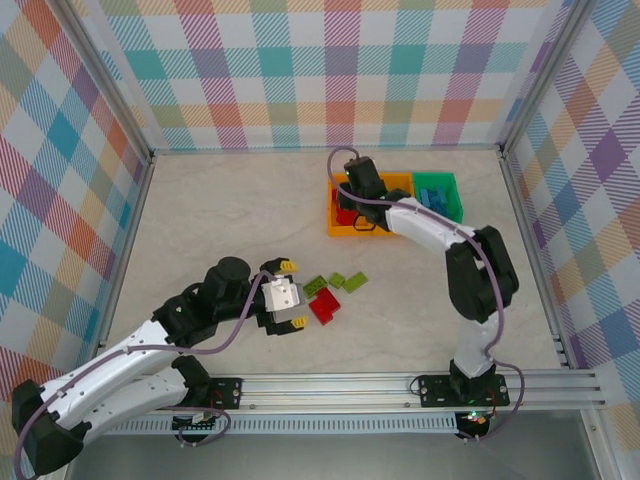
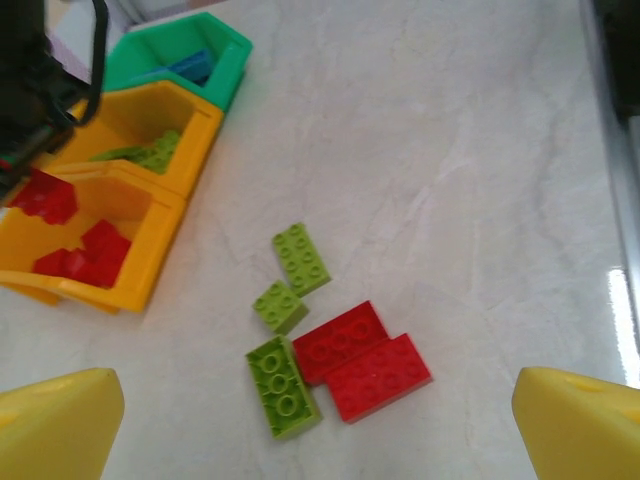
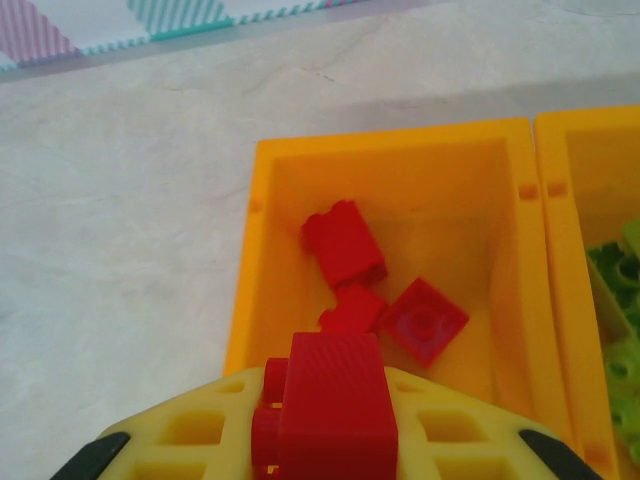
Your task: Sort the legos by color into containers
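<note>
Right gripper (image 1: 350, 205) is clamped narrow on a red brick (image 3: 335, 410), hanging right over the near end of the left orange bin (image 3: 250, 290). From the right wrist view the brick sits pinched between yellow, waffle-patterned pads, a finely lined face turned up and studs poking out to the left. Beyond it, three more red bricks (image 3: 345, 245) lie loose on the bin's floor, one tumbled on its side, one flat with a round stud showing. Next door, wall against wall, the second orange bin (image 3: 580, 170) carries lime green bricks (image 3: 615, 280). Past that in the top view stands the green bin (image 1: 440, 178), with blue bricks (image 2: 192, 68) inside. All three bins are smooth, glossy plastic, rectangular and open on top.

Over to the left gripper (image 1: 293, 294): jaws spread wide, nothing between them, with blunt yellow fingertips (image 2: 55, 425) at either bottom corner of its own view. Just ahead of it on the table (image 2: 480, 150) lies a loose cluster. Two red bricks (image 2: 365, 360) lie flat side by side and touching, one studs up, the other hollow underside up. A long lime green brick (image 2: 283, 387) rests against their left end, a small square green one (image 2: 280, 306) is just beyond it, and another long green one (image 2: 302, 258) is next after that. The table is pale, marble-veined and slightly shiny. The bins stand beyond this cluster, toward the back of the table.
</note>
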Tool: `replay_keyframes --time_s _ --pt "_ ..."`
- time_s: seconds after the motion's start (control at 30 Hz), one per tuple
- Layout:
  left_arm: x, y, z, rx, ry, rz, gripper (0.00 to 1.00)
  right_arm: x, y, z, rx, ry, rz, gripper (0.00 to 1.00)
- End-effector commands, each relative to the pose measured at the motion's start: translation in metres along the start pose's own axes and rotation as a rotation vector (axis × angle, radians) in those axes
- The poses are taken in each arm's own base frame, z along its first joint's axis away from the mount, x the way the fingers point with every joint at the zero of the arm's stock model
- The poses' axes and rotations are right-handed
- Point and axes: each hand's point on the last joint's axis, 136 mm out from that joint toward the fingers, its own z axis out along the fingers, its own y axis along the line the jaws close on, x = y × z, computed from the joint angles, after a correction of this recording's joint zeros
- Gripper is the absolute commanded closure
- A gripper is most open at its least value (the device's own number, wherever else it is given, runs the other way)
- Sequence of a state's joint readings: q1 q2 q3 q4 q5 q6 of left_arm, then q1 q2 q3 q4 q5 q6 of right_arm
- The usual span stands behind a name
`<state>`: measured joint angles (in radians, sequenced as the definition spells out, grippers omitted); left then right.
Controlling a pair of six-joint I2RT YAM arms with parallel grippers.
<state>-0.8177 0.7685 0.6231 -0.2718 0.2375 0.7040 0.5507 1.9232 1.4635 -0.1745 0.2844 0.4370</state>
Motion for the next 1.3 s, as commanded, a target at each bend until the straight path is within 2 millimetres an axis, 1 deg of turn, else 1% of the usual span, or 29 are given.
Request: replay_keyframes --time_s 0.0,0.03,0.1,0.17,0.2,0.27,0.37,0.4,0.47,0.53,0.6,0.63,0.73,0.8,0.83,0.9,0.97,1.0,1.1,1.17,1.27 --pt "0.000 0.014 -0.003 -0.106 -0.010 0.077 0.00 -0.017 0.003 0.016 -0.023 -0.004 -0.071 0.70" --pt "0.003 0.014 -0.003 -0.111 -0.002 0.087 0.00 -0.020 0.004 0.018 -0.030 0.001 -0.074 0.62" --pt "0.009 0.013 -0.001 -0.110 0.017 0.101 0.00 -0.031 0.010 0.016 -0.047 -0.005 -0.097 0.54" --pt "0.014 0.011 0.002 -0.099 0.038 0.105 0.00 -0.040 0.013 0.010 -0.052 -0.023 -0.112 0.44" --pt "0.016 0.010 0.004 -0.091 0.050 0.104 0.00 -0.045 0.014 0.005 -0.056 -0.035 -0.118 0.41" --pt "0.020 0.009 0.006 -0.078 0.070 0.100 0.00 -0.050 0.014 -0.010 -0.064 -0.041 -0.118 0.40" --pt "0.020 0.007 0.007 -0.056 0.080 0.095 0.00 -0.044 0.020 -0.047 -0.137 -0.020 -0.097 0.40" --pt "0.019 0.007 0.006 -0.055 0.077 0.093 0.00 -0.035 0.023 -0.063 -0.178 -0.007 -0.085 0.40" --pt "0.021 0.006 0.006 -0.057 0.084 0.099 0.00 -0.009 0.027 -0.090 -0.245 0.029 -0.084 0.41" --pt "0.025 0.006 0.006 -0.060 0.096 0.110 0.00 0.028 0.030 -0.115 -0.302 0.075 -0.123 0.41" --pt "0.029 0.006 0.007 -0.062 0.109 0.118 0.00 0.068 0.029 -0.131 -0.332 0.125 -0.163 0.42" --pt "0.035 0.000 0.007 -0.036 0.135 0.120 0.00 0.090 0.030 -0.137 -0.357 0.165 -0.188 0.43" --pt "0.035 -0.004 0.007 -0.003 0.139 0.119 0.00 0.147 0.021 -0.150 -0.365 0.308 -0.211 0.44" --pt "0.035 -0.007 0.008 0.009 0.136 0.119 0.00 0.175 0.020 -0.156 -0.386 0.383 -0.187 0.44" --pt "0.036 -0.008 0.008 0.012 0.137 0.122 0.00 0.189 0.023 -0.158 -0.413 0.422 -0.171 0.44" --pt "0.037 -0.009 0.009 0.019 0.135 0.124 0.00 0.211 0.031 -0.159 -0.450 0.472 -0.149 0.44" --pt "0.035 -0.011 0.010 0.032 0.128 0.122 0.00 0.227 0.040 -0.158 -0.480 0.509 -0.136 0.43" --pt "0.034 -0.011 0.010 0.036 0.124 0.120 0.00 0.232 0.043 -0.156 -0.488 0.519 -0.120 0.42" --pt "0.036 -0.012 0.011 0.040 0.130 0.119 0.00 0.234 0.050 -0.146 -0.510 0.507 -0.088 0.42" --pt "0.036 -0.013 0.012 0.044 0.128 0.120 0.00 0.238 0.052 -0.139 -0.522 0.509 -0.090 0.45" --pt "0.031 -0.014 0.011 0.056 0.109 0.115 0.00 0.250 0.052 -0.125 -0.500 0.549 -0.091 0.47"
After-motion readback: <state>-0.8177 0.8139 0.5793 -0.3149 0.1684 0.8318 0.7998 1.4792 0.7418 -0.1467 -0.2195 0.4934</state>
